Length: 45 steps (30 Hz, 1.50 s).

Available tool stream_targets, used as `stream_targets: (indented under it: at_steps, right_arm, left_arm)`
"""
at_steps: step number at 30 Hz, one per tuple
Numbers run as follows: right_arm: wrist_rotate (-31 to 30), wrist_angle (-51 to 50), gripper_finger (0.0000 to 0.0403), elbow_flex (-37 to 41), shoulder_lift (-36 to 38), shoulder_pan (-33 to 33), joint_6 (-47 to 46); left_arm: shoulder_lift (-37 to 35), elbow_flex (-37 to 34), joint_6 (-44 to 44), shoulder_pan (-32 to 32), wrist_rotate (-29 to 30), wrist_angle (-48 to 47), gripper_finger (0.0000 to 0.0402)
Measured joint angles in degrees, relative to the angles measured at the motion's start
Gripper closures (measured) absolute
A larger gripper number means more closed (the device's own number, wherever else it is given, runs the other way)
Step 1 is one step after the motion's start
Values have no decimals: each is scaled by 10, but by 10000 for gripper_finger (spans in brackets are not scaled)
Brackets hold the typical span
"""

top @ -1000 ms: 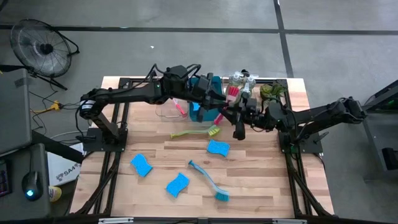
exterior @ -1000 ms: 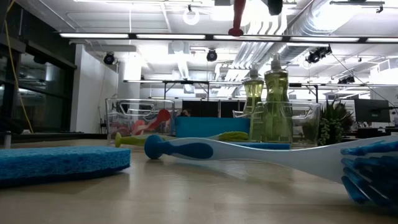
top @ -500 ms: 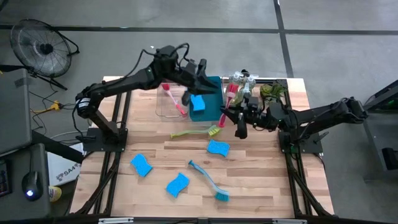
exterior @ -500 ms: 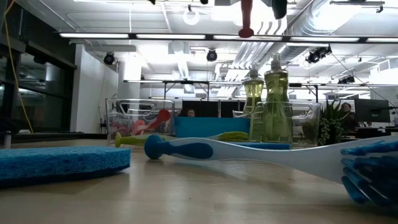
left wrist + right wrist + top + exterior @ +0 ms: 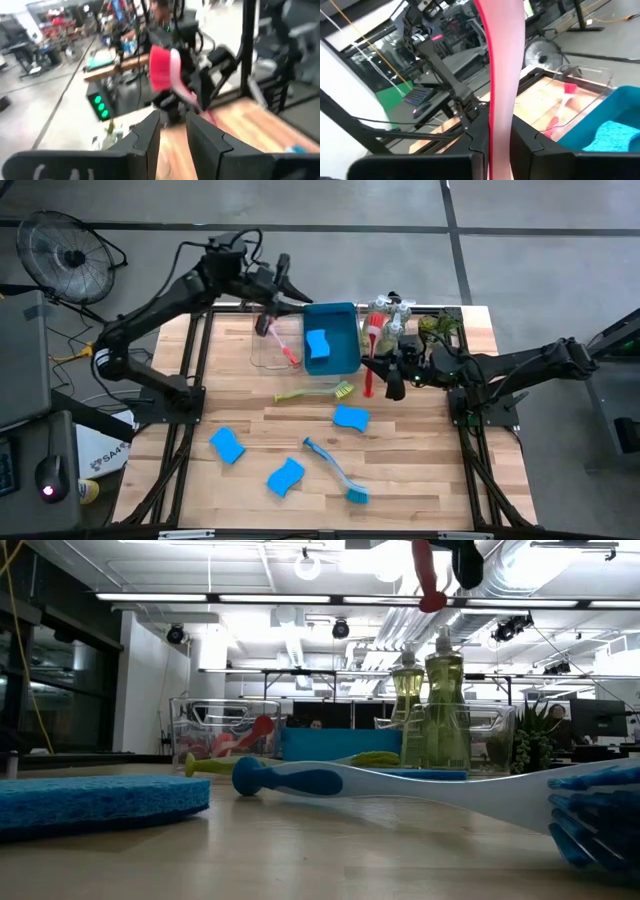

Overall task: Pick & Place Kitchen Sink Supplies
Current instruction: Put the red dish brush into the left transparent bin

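The right gripper (image 5: 388,375) is up in the air, just right of the blue bin (image 5: 345,355). Its fingers (image 5: 522,145) are squeezed tight on a red brush (image 5: 370,350). The brush bristles point toward the far side, and the handle pokes out toward the near side. In the low view the handle tip (image 5: 428,585) hangs high above the table (image 5: 420,450).

The left gripper (image 5: 266,320) is lifted over the far left part of the table, above the clear tray (image 5: 262,360). Its fingers (image 5: 150,135) are close together with a small gap, and nothing is in them.

One sponge (image 5: 318,345) lies inside the bin. A pink brush (image 5: 287,352) lies in the clear tray to the left of the bin. A yellow-green brush (image 5: 315,392) lies on the table just in front of the bin. A second sponge (image 5: 350,418) sits a bit nearer than that. A teal brush (image 5: 335,470) lies near the front. Two more sponges (image 5: 227,445) (image 5: 285,476) lie at the near left. Two pump bottles (image 5: 432,710) stand at the far right, by a small plant (image 5: 437,328).
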<state>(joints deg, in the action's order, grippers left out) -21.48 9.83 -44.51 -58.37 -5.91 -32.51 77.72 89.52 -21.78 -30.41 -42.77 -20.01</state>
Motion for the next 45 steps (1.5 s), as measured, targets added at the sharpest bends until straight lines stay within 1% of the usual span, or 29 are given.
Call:
stream_targets:
  at_steps: [2, 5, 7, 10, 14, 17, 21, 25, 28, 32, 35, 39, 42, 44, 45]
  right_arm:
    - [18, 2, 367, 0, -7, 12, -1]
    - [54, 10, 367, -4, -21, 41, -11]
    - [78, 6, 367, -24, -36, 62, -19]
    - [107, -13, 367, -65, -67, 95, -16]
    - [148, -51, 366, -139, -132, 136, -16]
    - [179, -95, 366, -210, -191, 161, -16]
    - [200, -153, 366, -303, -271, 182, -29]
    - [238, -191, 366, -386, -345, 204, -49]
    - [258, -218, 366, -441, -399, 219, -67]
    - [291, -232, 366, -502, -465, 236, -76]
    - [311, -239, 366, -549, -506, 247, -89]
    - [316, -251, 366, -606, -554, 253, -91]
    - [318, -253, 366, -642, -581, 258, -91]
    - [320, -253, 366, -664, -599, 262, -91]
    - [323, -254, 366, -673, -606, 263, -91]
  left_arm:
    - [-14, 0, -30, 0, 15, -42, 310]
    - [-34, 0, -79, 0, 18, -100, 310]
    - [-45, 0, -109, 0, 30, -130, 310]
    - [-62, 0, -151, 0, 64, -166, 310]
    - [-76, 0, -205, 0, 100, -221, 310]
    - [-79, 0, -232, 0, 113, -254, 310]
    - [-79, 0, -285, 0, 115, -299, 310]
    - [-81, 0, -337, 0, 119, -344, 310]
    - [-96, 0, -368, -13, 124, -368, 310]
    - [-124, 0, -387, -44, 105, -380, 310]
    - [-147, 0, -395, -77, 76, -380, 310]
    - [-171, 0, -395, -116, 5, -377, 310]
    - [-180, -10, -399, -127, -56, -380, 310]
    - [-188, -29, -412, -129, -80, -384, 310]
    - [-194, -41, -415, -132, -81, -385, 310]
